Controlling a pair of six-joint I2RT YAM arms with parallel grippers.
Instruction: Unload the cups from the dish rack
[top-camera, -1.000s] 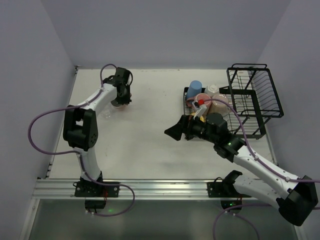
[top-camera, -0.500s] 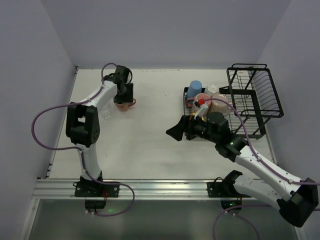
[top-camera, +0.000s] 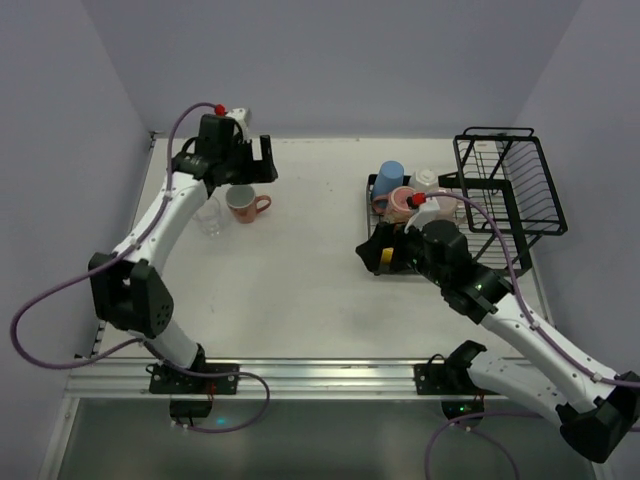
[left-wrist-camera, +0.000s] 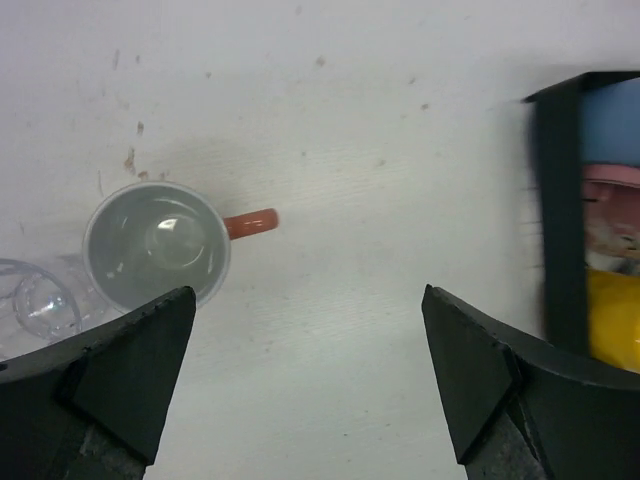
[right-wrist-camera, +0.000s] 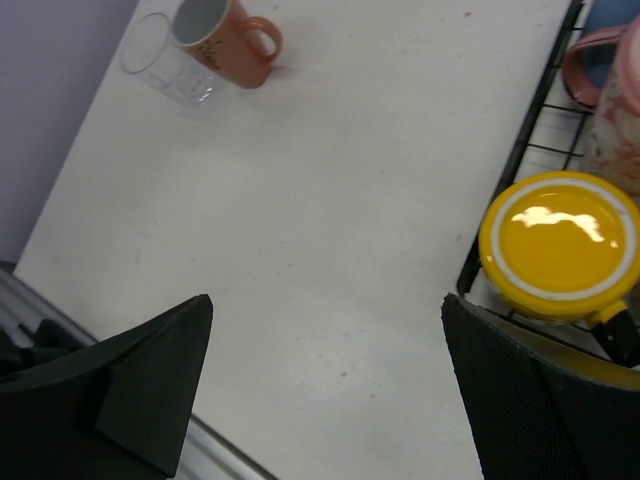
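Top: the rack (top-camera: 540, 195) sits at 3 o'clock, with cups (top-camera: 390, 178) in its flat part. A mug (top-camera: 240, 203) and a glass (top-camera: 209, 216) stand on the table (top-camera: 300, 270) at 10 o'clock.

Left wrist: the left gripper (left-wrist-camera: 308, 295) is spread wide and empty, mug at 9 o'clock.

Right wrist: the right gripper (right-wrist-camera: 325, 300) is spread wide, with a yellow cup (right-wrist-camera: 565, 245) at 3 o'clock in the rack.

Orange mug (top-camera: 238, 204): upright on table, far-left area, pale inside, empty, handle pointing right. Clear glass tumbler (top-camera: 209, 216): upright, just beside mug on its left.

Dish rack (top-camera: 497, 131): black wire, flat grid tray joined to taller basket on right, at table's far right.

On tray:
- blue cup (top-camera: 390, 176), far-left corner
- pale cup (top-camera: 427, 178), beside blue cup
- pink mug (top-camera: 404, 204), just nearer
- yellow mug (right-wrist-camera: 563, 243), near-left corner, round yellow face with pale ring upward, handle partly hidden
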